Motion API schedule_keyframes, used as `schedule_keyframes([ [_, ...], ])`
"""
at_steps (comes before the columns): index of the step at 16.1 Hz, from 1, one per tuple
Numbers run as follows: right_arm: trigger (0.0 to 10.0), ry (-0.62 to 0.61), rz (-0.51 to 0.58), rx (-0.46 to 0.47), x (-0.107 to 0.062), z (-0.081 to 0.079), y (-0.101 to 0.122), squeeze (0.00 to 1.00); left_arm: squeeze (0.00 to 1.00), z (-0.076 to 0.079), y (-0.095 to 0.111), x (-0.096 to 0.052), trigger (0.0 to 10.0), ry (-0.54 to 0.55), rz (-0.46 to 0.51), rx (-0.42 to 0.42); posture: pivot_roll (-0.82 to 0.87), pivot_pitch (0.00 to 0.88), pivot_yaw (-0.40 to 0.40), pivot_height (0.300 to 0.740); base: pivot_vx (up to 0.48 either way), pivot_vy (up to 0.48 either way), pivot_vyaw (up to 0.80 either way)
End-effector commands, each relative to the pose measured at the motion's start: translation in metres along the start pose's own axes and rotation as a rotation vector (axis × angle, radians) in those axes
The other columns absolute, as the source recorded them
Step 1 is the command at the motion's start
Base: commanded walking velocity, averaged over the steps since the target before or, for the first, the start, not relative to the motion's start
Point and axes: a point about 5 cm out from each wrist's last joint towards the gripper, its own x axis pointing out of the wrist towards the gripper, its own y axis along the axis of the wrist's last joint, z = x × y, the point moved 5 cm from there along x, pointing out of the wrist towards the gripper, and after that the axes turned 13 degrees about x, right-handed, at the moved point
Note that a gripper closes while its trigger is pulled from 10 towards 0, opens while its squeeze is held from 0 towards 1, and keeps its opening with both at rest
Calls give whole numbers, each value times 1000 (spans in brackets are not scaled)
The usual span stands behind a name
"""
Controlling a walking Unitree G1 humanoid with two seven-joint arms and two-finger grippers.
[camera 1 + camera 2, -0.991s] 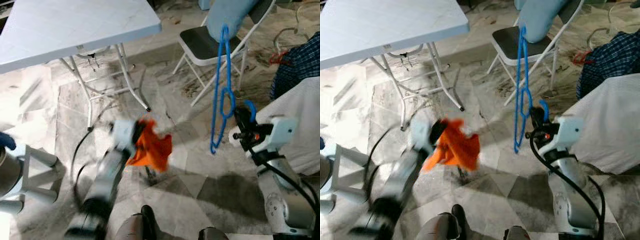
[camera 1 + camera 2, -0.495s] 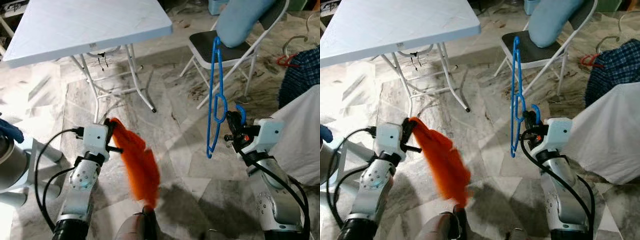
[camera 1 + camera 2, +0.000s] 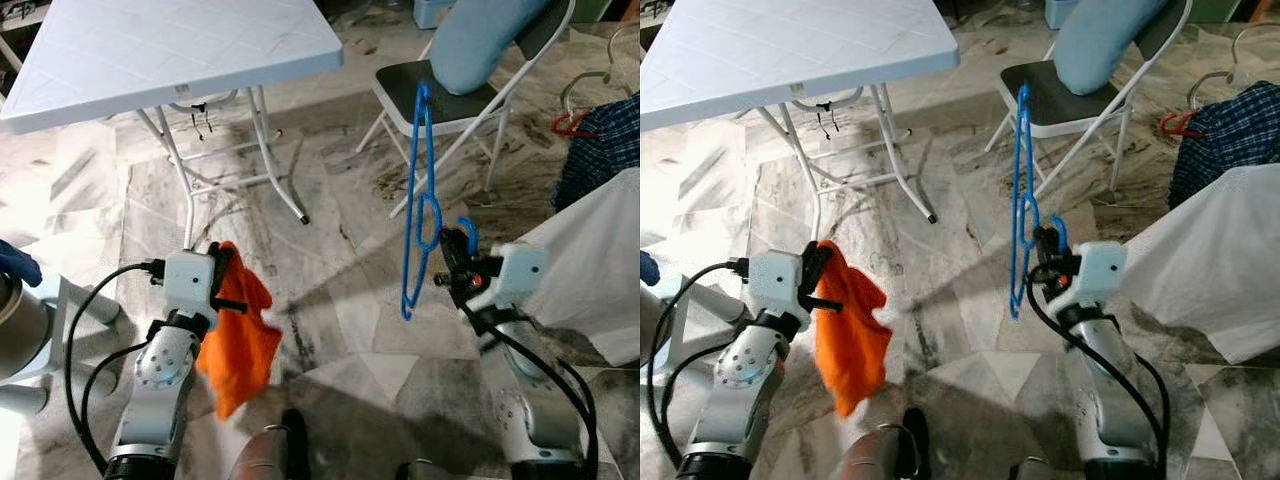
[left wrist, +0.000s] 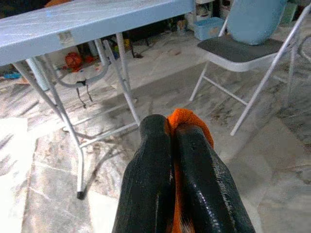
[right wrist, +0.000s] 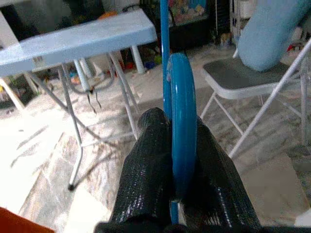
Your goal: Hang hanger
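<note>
My right gripper (image 3: 451,250) is shut on a blue plastic hanger (image 3: 419,205), which stands nearly upright above the floor in front of the folding chair (image 3: 445,95). In the right wrist view the hanger's blue hook (image 5: 178,141) sits clamped between the black fingers (image 5: 146,160). My left gripper (image 3: 228,285) is shut on an orange cloth (image 3: 238,340) that hangs down limp beside the left arm. In the left wrist view the orange cloth (image 4: 184,119) peeks out between the two closed black fingers (image 4: 150,170).
A white folding table (image 3: 170,50) stands at the upper left, its legs (image 3: 180,190) on the marble floor. A light blue cushion (image 3: 480,45) lies on the chair. A white cloth-covered mass (image 3: 590,270) and a plaid garment (image 3: 610,140) are at the right.
The orange cloth has swung back and now hangs straight down from the left gripper. The right gripper with the hanger has shifted slightly left. The camera has moved a little.
</note>
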Motion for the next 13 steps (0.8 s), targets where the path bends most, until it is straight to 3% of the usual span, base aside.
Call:
schedule_keyframes([
  [1,10000,7,6,-3,3,-4,-1,0,0,-5,9,2,10000,7,23,1,-55,168,81,740,364,0,463],
  [8,10000,-1,26,10,10,1,-1,0,0,-4,6,8,10000,-7,7,-18,-40,129,87,740,388,0,507],
  [13,10000,3,38,23,21,2,-1,0,0,3,5,10,10000,-19,8,-34,-18,78,71,740,387,0,0],
])
